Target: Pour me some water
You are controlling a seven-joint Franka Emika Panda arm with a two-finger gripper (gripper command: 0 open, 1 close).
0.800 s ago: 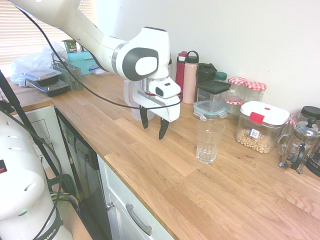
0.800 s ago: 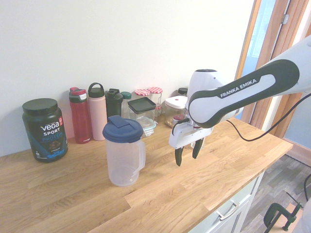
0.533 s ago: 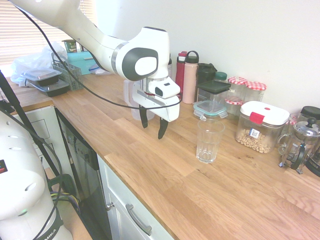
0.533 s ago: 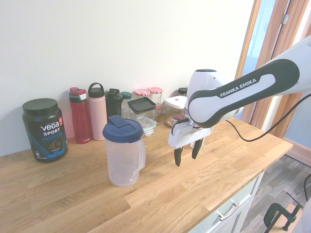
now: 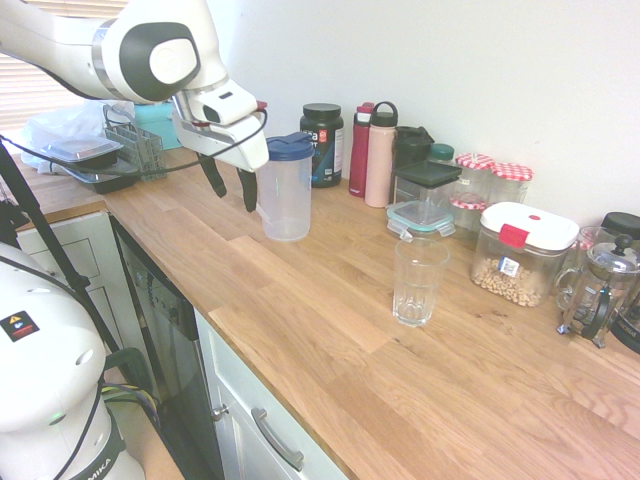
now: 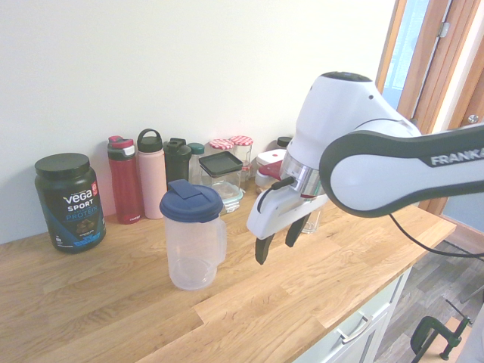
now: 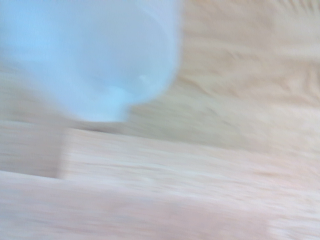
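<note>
Hand (image 5: 229,184) open, just beside pitcher (image 5: 285,188); glass (image 5: 417,282) apart

A translucent, frosted plastic jug (image 5: 286,195) carries a navy blue lid (image 6: 190,200). Centre frame, the clear ribbed drinking glass (image 5: 418,282) stands on a honey-toned wooden plank countertop (image 5: 330,330). Along the white wall: a black protein tub (image 6: 69,202) with blue-and-white lettering, a dark red bottle (image 6: 125,180), a pale pink bottle (image 6: 152,174) with black cap, and red gingham jar lids (image 5: 495,166)
</note>
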